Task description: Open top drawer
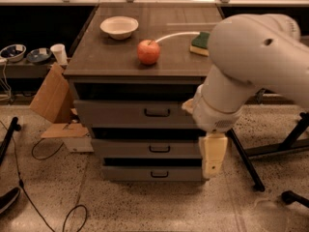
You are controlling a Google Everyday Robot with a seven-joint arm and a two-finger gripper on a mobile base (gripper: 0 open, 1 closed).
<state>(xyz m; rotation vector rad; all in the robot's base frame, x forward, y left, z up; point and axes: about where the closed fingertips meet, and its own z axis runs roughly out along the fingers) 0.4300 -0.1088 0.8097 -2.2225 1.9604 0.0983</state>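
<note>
The top drawer (120, 113) is the widest of three grey drawers in a cabinet, with a small dark bar handle (157, 112) at its centre. Its front stands a little forward of the dark gap under the cabinet top. My white arm (251, 66) reaches in from the right and hides the right ends of the drawers. My gripper (213, 163) is a cream piece hanging downward in front of the right ends of the two lower drawers. It is to the right of and below the top drawer's handle, and apart from it.
A red apple (148, 51), a white bowl (119, 26) and a green sponge (200, 41) lie on the cabinet top (106, 62). Cardboard (50, 100) leans at the left. Cables (46, 153) lie on the floor. Black stand legs (251, 170) are at the right.
</note>
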